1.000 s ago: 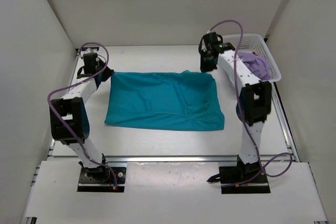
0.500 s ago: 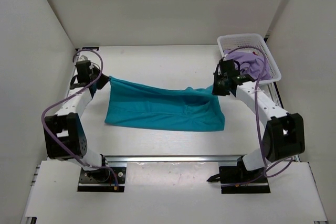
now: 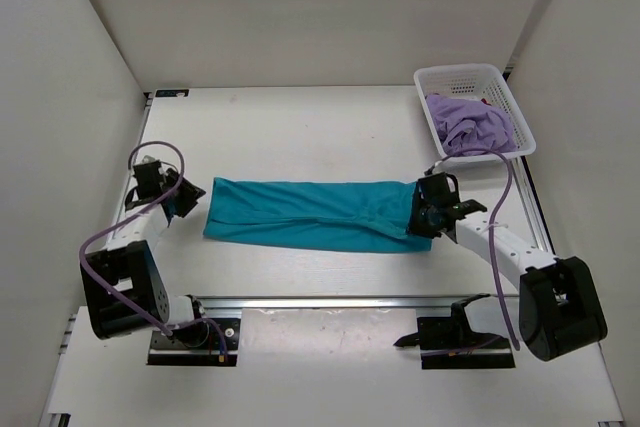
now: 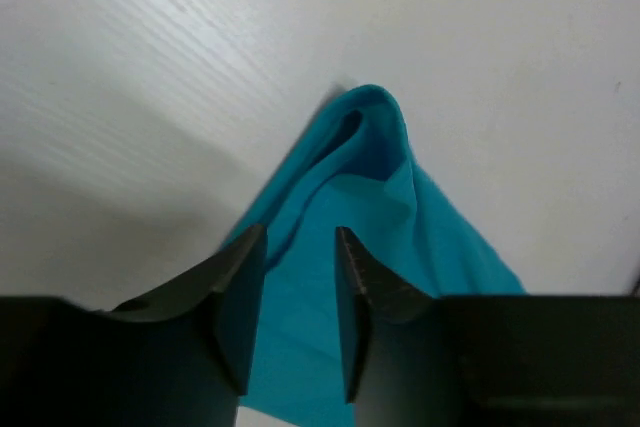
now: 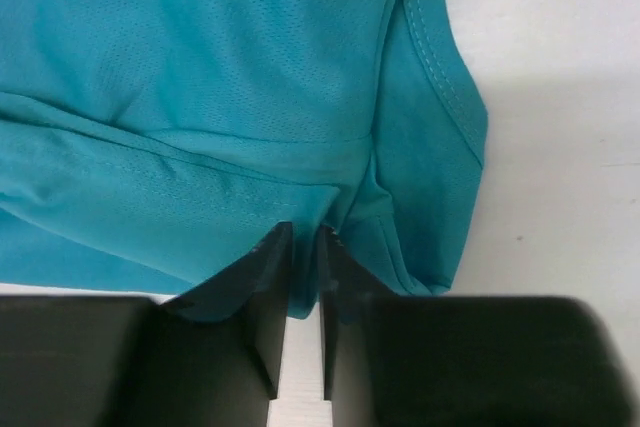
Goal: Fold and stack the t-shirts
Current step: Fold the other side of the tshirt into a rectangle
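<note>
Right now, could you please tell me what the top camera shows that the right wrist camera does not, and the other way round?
Only the top camera: the white basket holding a purple shirt, the left gripper at the left end of the teal shirt, and that shirt's full length as a long folded strip. Only the right wrist camera: the cloth's fine mesh weave, a stitched hem, and the narrow gap between the fingers of the right gripper. Both: the teal shirt, the right gripper at its right end, and the white table.

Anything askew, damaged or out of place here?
Nothing damaged or spilled. The teal t-shirt lies as a folded band, creased toward its right end and its left end bunched into a peak. The lavender t-shirt sits crumpled in the white basket.
</note>
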`<move>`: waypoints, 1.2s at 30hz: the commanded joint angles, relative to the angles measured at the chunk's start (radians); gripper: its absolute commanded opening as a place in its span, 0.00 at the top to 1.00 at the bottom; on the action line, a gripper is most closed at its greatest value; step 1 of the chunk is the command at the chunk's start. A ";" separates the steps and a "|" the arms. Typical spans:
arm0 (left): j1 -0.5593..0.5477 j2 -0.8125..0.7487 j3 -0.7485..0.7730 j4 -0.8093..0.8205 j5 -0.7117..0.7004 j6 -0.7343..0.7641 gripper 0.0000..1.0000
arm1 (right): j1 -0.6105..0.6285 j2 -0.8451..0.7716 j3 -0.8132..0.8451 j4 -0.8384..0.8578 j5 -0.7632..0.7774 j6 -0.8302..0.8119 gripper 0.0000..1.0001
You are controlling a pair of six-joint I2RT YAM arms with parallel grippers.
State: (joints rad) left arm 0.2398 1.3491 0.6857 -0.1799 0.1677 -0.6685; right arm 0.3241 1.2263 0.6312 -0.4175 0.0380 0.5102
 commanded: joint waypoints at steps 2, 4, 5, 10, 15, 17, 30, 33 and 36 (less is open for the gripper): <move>0.064 -0.119 -0.025 0.065 0.039 -0.061 0.48 | 0.001 -0.054 0.044 0.050 0.052 0.005 0.76; 0.023 -0.180 -0.009 0.069 -0.006 -0.056 0.50 | 0.047 -0.079 0.080 0.033 0.114 0.002 0.68; -0.023 -0.194 0.009 0.074 -0.037 -0.046 0.54 | 0.064 -0.080 0.102 0.025 0.146 0.007 0.65; -0.284 -0.164 0.006 0.117 -0.151 -0.020 0.57 | 0.133 0.036 0.162 0.103 0.071 -0.041 0.95; -0.323 0.051 0.028 0.174 -0.083 -0.062 0.58 | 0.178 0.246 0.321 0.180 0.034 -0.122 0.93; -0.281 0.123 0.052 0.218 -0.030 -0.089 0.59 | 0.176 0.332 0.369 0.186 0.030 -0.139 0.81; -0.102 0.225 0.011 0.304 0.058 -0.186 0.59 | 0.269 0.398 0.365 0.151 0.006 -0.104 0.85; -0.093 0.222 0.012 0.298 0.050 -0.192 0.58 | 0.294 0.360 0.318 0.128 -0.001 -0.081 0.93; -0.070 0.237 0.009 0.315 0.088 -0.213 0.59 | 0.340 0.320 0.257 0.117 0.010 -0.052 0.99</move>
State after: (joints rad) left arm 0.1486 1.6115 0.6998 0.0990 0.2188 -0.8555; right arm 0.6323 1.6089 0.9257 -0.2916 0.0341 0.4210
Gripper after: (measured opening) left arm 0.413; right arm 0.019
